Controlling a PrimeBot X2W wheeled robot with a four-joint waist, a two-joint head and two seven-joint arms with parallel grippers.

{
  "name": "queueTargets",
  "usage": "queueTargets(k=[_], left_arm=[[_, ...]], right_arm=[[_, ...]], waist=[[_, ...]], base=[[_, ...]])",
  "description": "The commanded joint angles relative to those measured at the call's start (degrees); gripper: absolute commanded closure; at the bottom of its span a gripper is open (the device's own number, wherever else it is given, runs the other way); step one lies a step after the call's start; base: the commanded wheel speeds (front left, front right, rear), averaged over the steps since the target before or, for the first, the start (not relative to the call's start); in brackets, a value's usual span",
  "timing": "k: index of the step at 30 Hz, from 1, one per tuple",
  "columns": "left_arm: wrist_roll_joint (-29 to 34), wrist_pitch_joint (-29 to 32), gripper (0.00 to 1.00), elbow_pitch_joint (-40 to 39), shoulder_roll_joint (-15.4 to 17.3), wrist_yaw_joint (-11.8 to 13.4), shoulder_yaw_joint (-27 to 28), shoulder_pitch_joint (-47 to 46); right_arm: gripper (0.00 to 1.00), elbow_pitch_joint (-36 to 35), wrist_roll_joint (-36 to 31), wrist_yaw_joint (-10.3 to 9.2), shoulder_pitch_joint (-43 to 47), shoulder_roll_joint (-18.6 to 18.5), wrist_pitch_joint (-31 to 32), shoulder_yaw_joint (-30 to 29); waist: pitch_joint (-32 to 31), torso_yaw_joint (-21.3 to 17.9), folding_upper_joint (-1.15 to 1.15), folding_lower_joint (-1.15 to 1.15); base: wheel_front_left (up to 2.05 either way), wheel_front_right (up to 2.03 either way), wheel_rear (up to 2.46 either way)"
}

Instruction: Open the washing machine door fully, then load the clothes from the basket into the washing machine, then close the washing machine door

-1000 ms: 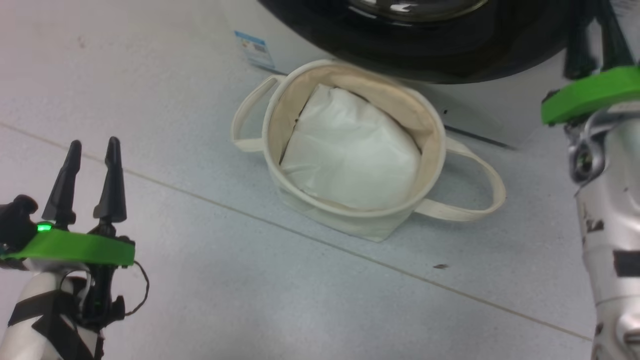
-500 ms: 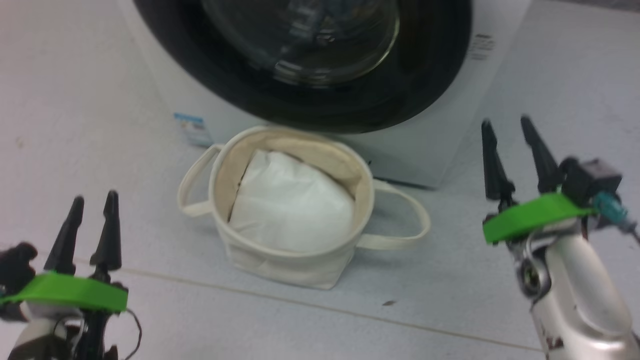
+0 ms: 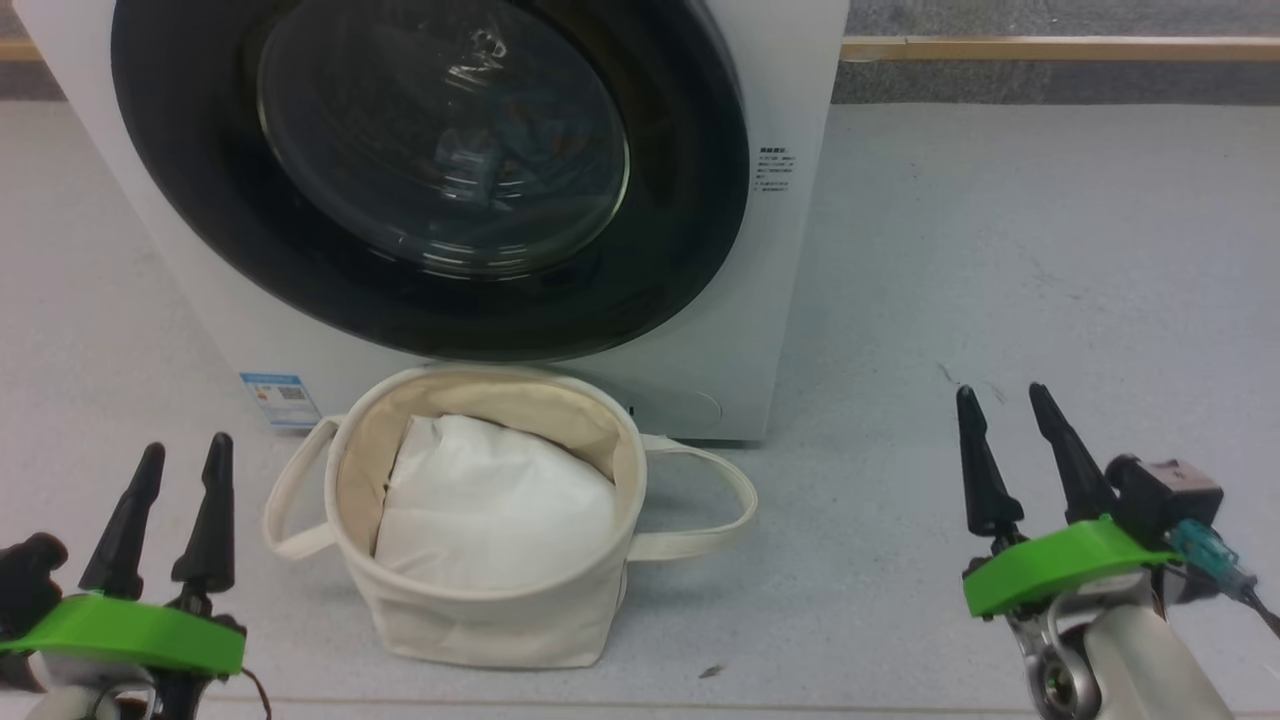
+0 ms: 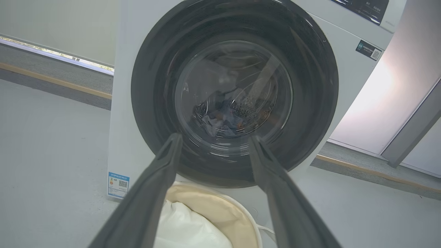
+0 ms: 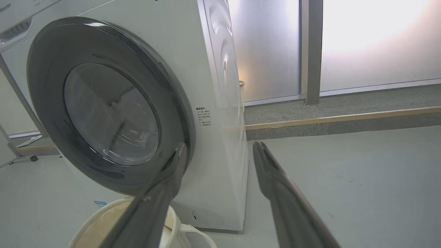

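The white washing machine (image 3: 800,200) stands ahead with its round black washing machine door (image 3: 680,200) shut flat against the front. Through the door glass (image 4: 234,93), bluish clothes (image 4: 224,120) with orange patches lie in the drum. The cream basket (image 3: 480,620) sits on the floor just before the washer and holds a plain white cloth bundle (image 3: 490,510). My left gripper (image 3: 185,450) hangs open left of the basket, pointing at the door. My right gripper (image 3: 1000,395) is open and empty, well right of the basket and the washer's corner (image 5: 220,69).
A blue-white sticker (image 3: 278,397) marks the washer's lower left front. A low wood-edged step (image 5: 344,119) and frosted glass panels (image 5: 372,44) run behind the washer on the right. A wheeled stand's leg (image 5: 20,158) shows at the far left. The basket's strap handles (image 3: 715,500) loop outwards.
The head camera has tilted up, bringing most of the washer's door into view. My right gripper has shifted at about the same height, its fingers now wider apart. The left gripper stays open but has turned somewhat.
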Motion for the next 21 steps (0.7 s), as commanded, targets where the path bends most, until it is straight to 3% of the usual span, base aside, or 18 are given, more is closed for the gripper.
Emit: queueTargets(k=[1,21], left_arm=[[0.0,-0.5,0.0,-1.9,2.3,-0.3,2.1,-1.2],[1.7,-0.5,0.0,-2.5,1.4,-0.3,2.2,-1.0]], right_arm=[[0.0,-2.4,0.0,-0.01,-0.7,-0.1,-0.7,0.5],[0.0,-2.0,-1.3,-0.01,1.6,1.5,-0.7,-0.9]], waist=[[-0.3,-0.2,0.0,0.01],[-0.1,1.4,0.0,0.01]], base=[[0.0,0.0,0.0],[0.0,0.0,0.0]])
